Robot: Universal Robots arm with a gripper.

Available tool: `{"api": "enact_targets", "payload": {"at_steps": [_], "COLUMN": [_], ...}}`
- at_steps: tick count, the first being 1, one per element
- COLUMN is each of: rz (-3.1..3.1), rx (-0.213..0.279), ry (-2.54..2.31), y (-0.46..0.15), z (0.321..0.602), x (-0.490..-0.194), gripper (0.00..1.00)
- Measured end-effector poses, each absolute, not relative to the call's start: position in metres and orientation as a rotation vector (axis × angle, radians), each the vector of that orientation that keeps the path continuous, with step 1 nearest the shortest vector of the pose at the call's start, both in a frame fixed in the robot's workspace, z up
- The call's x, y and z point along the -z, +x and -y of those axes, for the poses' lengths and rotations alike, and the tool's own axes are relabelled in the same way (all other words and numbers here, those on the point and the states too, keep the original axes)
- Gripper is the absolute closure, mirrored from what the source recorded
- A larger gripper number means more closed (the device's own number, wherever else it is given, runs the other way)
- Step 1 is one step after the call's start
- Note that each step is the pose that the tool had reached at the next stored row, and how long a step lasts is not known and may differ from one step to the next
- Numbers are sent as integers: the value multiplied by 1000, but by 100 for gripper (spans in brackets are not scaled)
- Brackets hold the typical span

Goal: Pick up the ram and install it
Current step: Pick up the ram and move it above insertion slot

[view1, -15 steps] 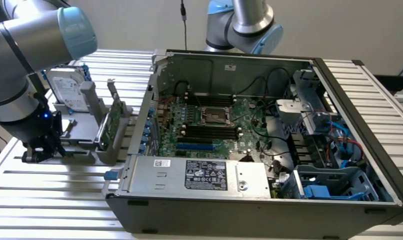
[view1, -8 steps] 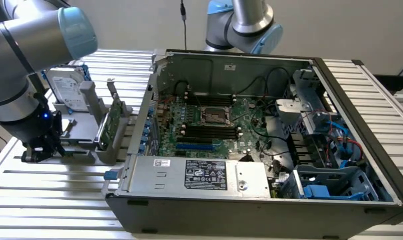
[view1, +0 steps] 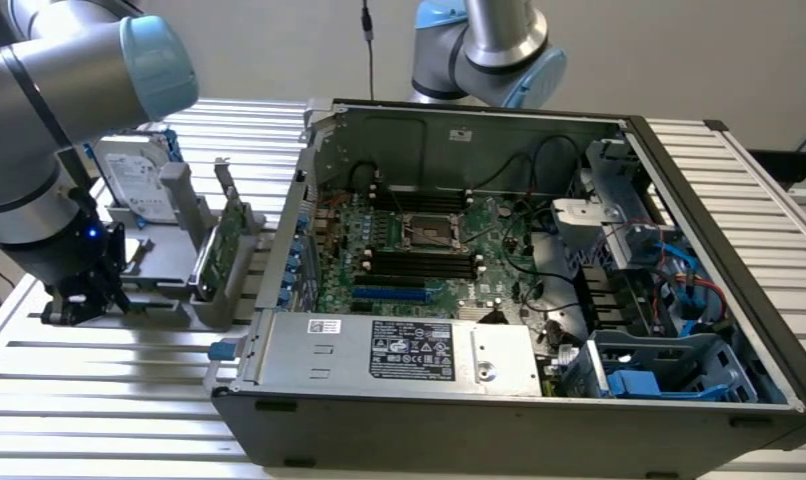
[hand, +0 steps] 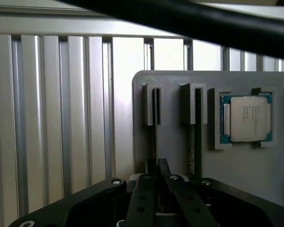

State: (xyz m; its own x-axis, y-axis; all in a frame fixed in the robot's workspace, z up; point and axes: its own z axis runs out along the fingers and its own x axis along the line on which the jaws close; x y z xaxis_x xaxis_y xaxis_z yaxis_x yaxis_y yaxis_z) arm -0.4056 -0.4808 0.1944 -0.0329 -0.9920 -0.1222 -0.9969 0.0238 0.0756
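Gripper (hand: 160, 182): over the grey holder (hand: 246, 170), fingers (hand: 144, 198) pinching the ram.
Ram (hand: 155, 127): edge-on in the holder's slot farthest from the processor.
Processor (hand: 246, 118): seated in the holder.
Computer case (view1: 510, 420): open, on the exterior view's right of the holder.

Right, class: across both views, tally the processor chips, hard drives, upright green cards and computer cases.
Processor chips: 1
Hard drives: 1
Upright green cards: 1
Computer cases: 1
Total: 4

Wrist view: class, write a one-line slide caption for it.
Gripper closed on a ram stick standing edge-on in its grey holder, beside a processor chip.
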Motion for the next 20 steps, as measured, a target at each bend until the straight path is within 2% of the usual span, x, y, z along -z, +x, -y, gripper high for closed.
{"api": "enact_targets", "payload": {"at_steps": [20], "rz": [-2247], "rx": [-221], "ry": [-2147], "y": [-402], "z": [478], "x": [-204], "gripper": [86]}}
